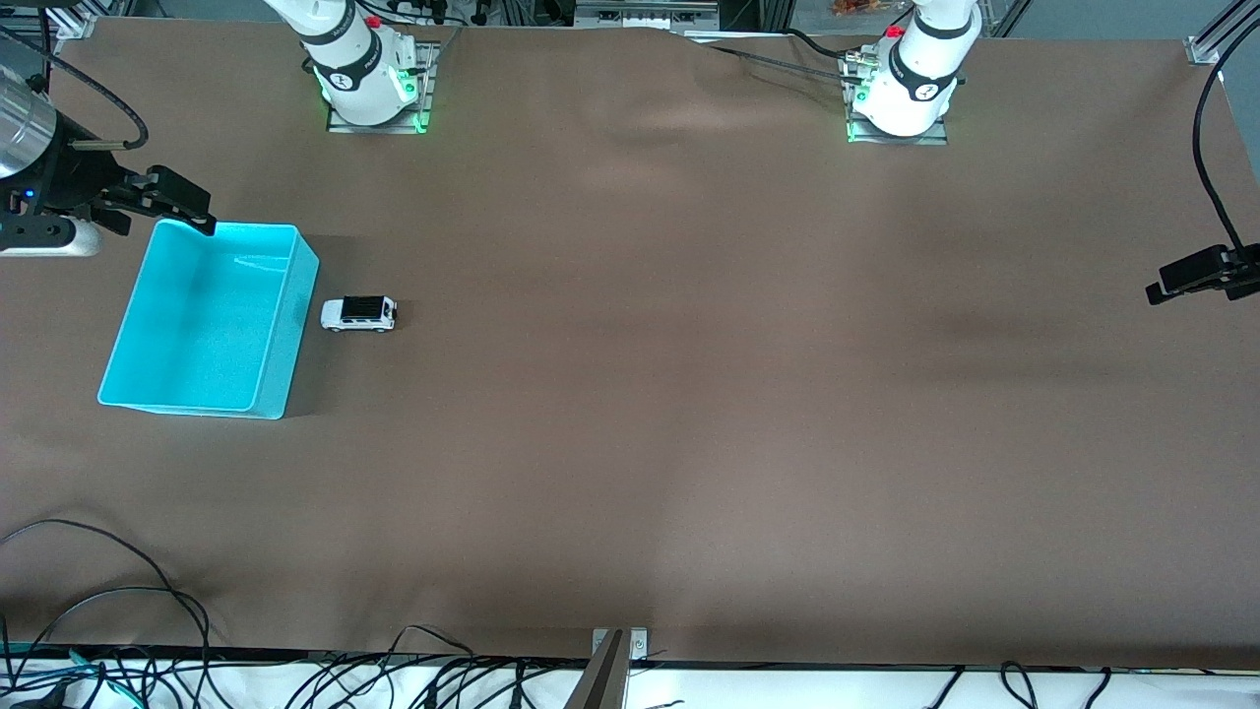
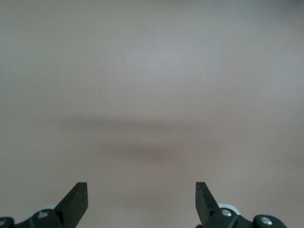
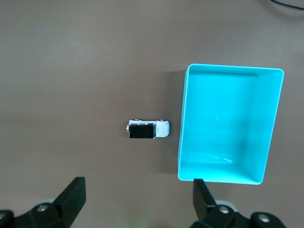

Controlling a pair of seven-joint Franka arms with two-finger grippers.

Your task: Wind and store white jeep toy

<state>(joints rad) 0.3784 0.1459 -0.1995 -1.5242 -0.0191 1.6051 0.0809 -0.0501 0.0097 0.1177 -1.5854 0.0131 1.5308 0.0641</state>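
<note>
The white jeep toy (image 1: 359,313) (image 3: 148,129), with a black roof, stands on the brown table close beside the cyan bin (image 1: 285,325) (image 3: 183,123), on the side toward the left arm's end. The bin holds nothing. My right gripper (image 1: 192,209) (image 3: 138,185) hangs open high over the bin's corner nearest the robots' bases, with nothing between its fingers. My left gripper (image 1: 1166,286) (image 2: 141,190) waits open and holding nothing over bare table at the left arm's end.
Black cables (image 1: 118,601) lie along the table edge nearest the front camera, with a small metal bracket (image 1: 618,645) at its middle. The two arm bases (image 1: 374,94) (image 1: 901,103) stand at the edge farthest from that camera.
</note>
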